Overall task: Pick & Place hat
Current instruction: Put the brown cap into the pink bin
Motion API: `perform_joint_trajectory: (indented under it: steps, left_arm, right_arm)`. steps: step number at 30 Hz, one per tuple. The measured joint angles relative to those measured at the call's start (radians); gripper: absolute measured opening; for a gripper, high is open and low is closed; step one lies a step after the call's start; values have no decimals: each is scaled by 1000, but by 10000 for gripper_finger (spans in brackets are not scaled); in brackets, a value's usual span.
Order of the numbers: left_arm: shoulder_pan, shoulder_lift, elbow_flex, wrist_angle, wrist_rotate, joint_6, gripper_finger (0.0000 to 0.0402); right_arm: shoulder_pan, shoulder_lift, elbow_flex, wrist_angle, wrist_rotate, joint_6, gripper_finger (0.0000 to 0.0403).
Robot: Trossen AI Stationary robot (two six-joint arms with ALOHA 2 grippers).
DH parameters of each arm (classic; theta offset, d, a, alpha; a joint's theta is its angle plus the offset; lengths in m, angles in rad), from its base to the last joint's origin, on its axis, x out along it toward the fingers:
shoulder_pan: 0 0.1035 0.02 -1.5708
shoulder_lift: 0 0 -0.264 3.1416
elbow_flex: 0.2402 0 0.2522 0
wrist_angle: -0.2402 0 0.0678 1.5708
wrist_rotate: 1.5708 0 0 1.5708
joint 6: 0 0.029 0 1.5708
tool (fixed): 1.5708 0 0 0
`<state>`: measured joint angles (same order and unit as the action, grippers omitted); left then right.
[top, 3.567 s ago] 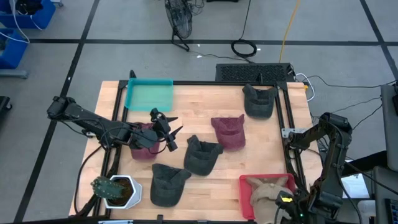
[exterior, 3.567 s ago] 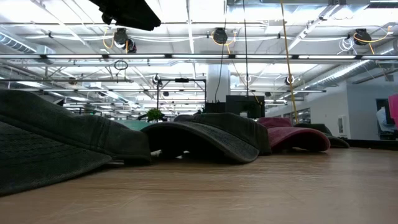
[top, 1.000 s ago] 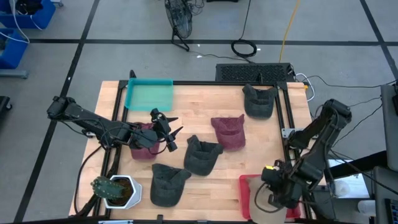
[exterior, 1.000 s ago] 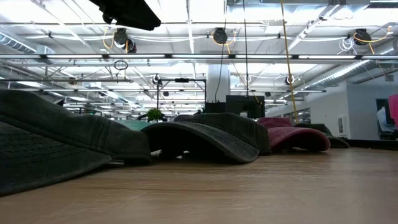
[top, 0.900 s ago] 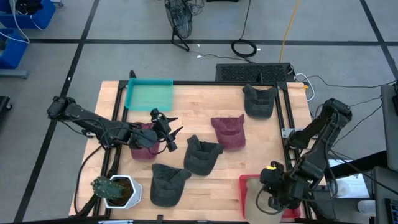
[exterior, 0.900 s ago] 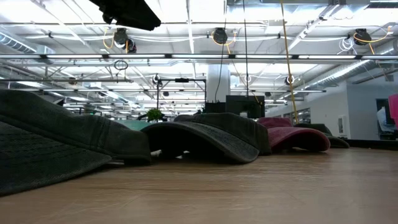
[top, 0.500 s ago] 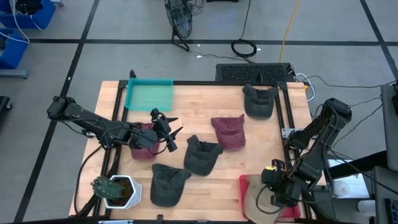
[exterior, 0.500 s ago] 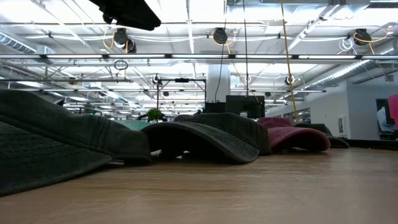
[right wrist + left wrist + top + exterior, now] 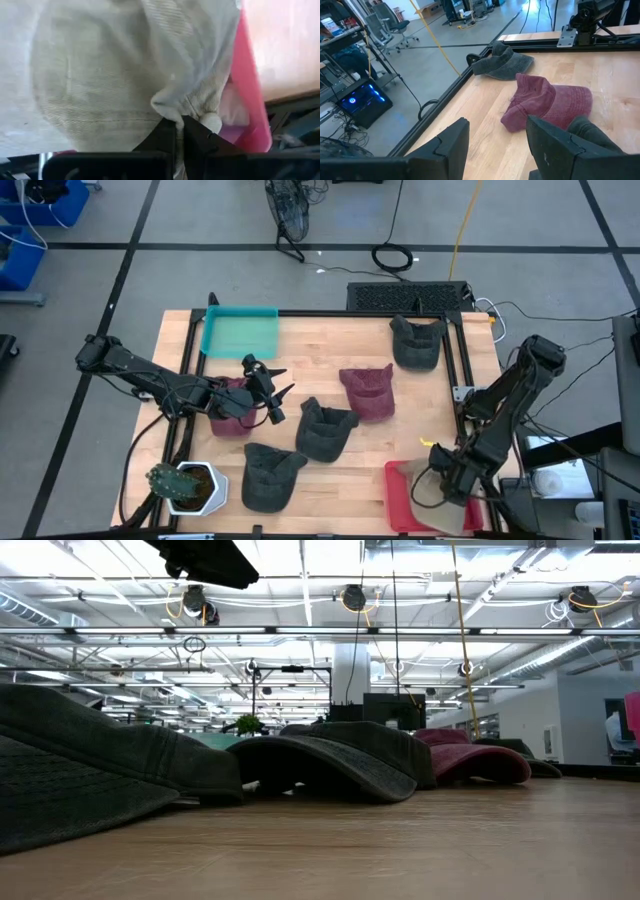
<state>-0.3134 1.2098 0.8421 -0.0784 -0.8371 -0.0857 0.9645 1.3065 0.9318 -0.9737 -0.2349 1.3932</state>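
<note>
A tan hat (image 9: 428,488) sits over the red tray (image 9: 398,502) at the table's near right corner, with my right gripper (image 9: 447,480) shut on it. Whether the hat is clear of the tray I cannot tell. My left gripper (image 9: 277,392) stands open at the left, its arm above a maroon hat (image 9: 231,418), with nothing between its fingers (image 9: 452,145). On the wood lie a second maroon hat (image 9: 368,391) and three dark grey hats (image 9: 325,430), (image 9: 270,476), (image 9: 416,341). My right gripper pinches a bunched fold of the tan hat's cloth (image 9: 172,111) between its two shut fingers (image 9: 162,131). The rest of the hat spreads beyond the fingers in front of the red tray's wall (image 9: 248,90).
A teal tray (image 9: 240,332) lies at the far left of the table and a potted plant (image 9: 185,486) stands at the near left corner. Black rails (image 9: 466,370) frame the table's right side. Bare wood (image 9: 320,350) shows between the hats.
My right gripper has shifted a little toward the table's right and far edges over the red tray, closing on the tan hat, which has moved with it.
</note>
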Motion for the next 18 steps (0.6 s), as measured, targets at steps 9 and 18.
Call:
perform_joint_trajectory:
  steps: [9,18]
  left_arm:
    - [0,0,0,0,0,0,200]
    - [0,0,0,-1,0,12,200]
  right_arm:
    - [-62,-122,0,10,185,-78,11]
    - [-81,-197,0,252,286,-200,11]
